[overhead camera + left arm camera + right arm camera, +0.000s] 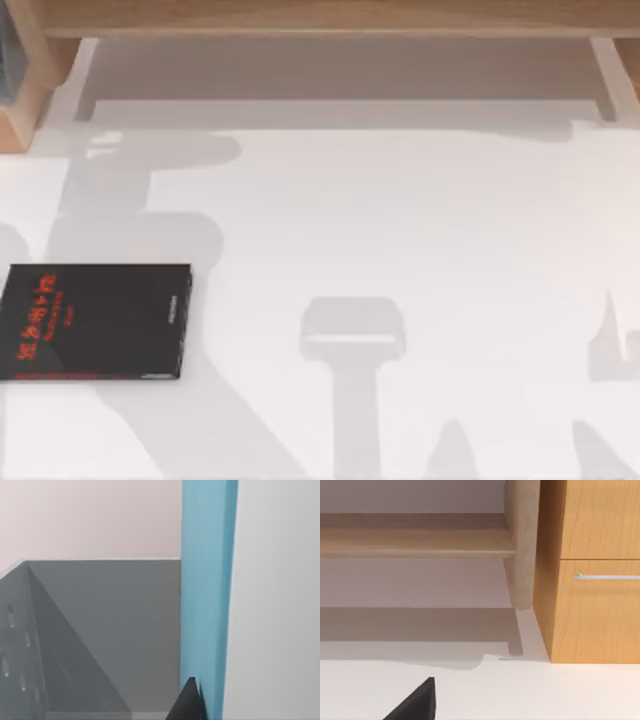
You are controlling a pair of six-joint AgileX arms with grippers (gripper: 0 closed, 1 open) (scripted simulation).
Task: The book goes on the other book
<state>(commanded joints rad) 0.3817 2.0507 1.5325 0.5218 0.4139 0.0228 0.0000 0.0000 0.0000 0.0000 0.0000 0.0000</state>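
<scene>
The black book lies flat on the white table, at the lower left of the top view, with its red characters toward the left edge. In the left wrist view the blue book stands as a tall band right in front of the left claw, and a dark fingertip overlaps its lower part. The claw seems to hold the blue book, but I cannot tell this for sure. The risk, I think, is a slip or tilt if the grip is near one edge, so the book lands skewed or partly off the black one. The right claw is empty.
</scene>
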